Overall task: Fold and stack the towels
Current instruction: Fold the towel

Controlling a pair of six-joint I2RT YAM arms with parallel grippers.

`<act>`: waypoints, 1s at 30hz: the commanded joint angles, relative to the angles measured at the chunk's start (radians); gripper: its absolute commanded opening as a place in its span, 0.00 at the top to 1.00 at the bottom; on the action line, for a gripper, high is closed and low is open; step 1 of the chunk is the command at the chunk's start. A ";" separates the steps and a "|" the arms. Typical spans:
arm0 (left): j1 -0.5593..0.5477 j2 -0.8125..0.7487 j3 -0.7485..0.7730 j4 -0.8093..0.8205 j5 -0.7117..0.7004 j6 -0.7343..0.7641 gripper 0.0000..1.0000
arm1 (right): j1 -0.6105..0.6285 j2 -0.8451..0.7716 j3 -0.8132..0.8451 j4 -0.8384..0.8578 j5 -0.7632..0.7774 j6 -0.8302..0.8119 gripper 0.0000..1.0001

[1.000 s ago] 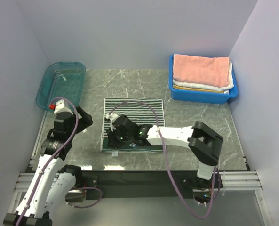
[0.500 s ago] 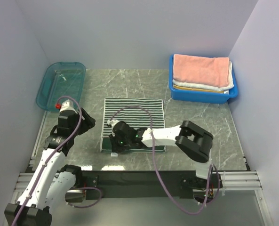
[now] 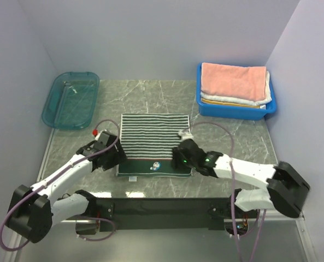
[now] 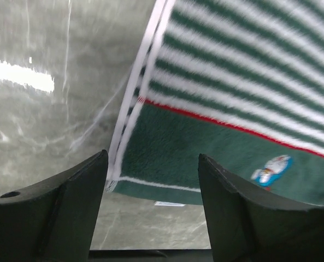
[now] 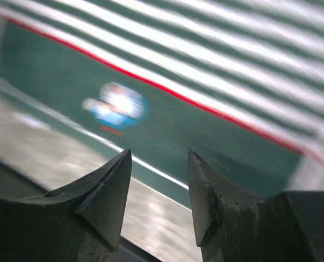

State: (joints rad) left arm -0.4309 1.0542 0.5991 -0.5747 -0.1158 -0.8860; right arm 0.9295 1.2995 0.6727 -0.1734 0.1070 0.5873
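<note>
- Dark-green-and-white striped terry towel (image 3: pixel 155 136) is lying spread flat at the middle of the grey marble-patterned counter (image 3: pixel 227 142), with its plain green hem band facing the arm bases.
- Right tool (image 5: pixel 158 155) is now sitting at the towel's near right corner. A second ago it was shut down over the near left part, with the arm lying across the cloth. Its fingers are now standing partly apart and gripping nothing.
- Left tool (image 4: pixel 152 159) is now sitting at the towel's near left corner, having come in from well off the towel's left side. Its fingers are standing wide apart and empty, with the corner showing below the gap.
- Towel outline is looking unchanged over that second; no fold is showing yet.
- Reading: both tools are lining up on the two near corners, so a first fold is probably being set up.
- Salmon pink folded towel (image 3: pixel 233 81) is topping a stack in the blue plastic bin (image 3: pixel 233 113), beyond and right of the striped towel. The striped one is still waiting to join it.
</note>
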 commanded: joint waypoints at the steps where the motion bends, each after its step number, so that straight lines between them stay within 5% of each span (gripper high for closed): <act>1: -0.051 0.016 -0.021 -0.022 -0.082 -0.080 0.27 | -0.055 -0.158 -0.113 -0.078 0.059 0.089 0.47; 9: -0.150 0.111 -0.018 -0.051 -0.151 -0.131 0.26 | -0.103 -0.354 -0.243 -0.127 0.069 0.151 0.45; 18: -0.187 0.113 -0.021 -0.097 -0.197 -0.182 0.31 | -0.126 -0.370 -0.263 -0.143 0.063 0.169 0.45; 22: -0.189 0.115 -0.038 -0.076 -0.179 -0.185 0.45 | -0.126 -0.367 -0.265 -0.156 0.059 0.183 0.45; 26: -0.189 0.124 -0.044 -0.059 -0.163 -0.176 0.74 | -0.127 -0.353 -0.268 -0.166 0.057 0.201 0.45; 30: -0.189 0.112 -0.053 -0.037 -0.148 -0.162 0.91 | -0.127 -0.315 -0.268 -0.153 0.048 0.204 0.45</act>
State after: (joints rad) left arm -0.6151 1.1854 0.5621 -0.6365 -0.2745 -1.0599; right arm 0.8089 0.9592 0.4110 -0.3294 0.1448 0.7708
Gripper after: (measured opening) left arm 0.128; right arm 0.551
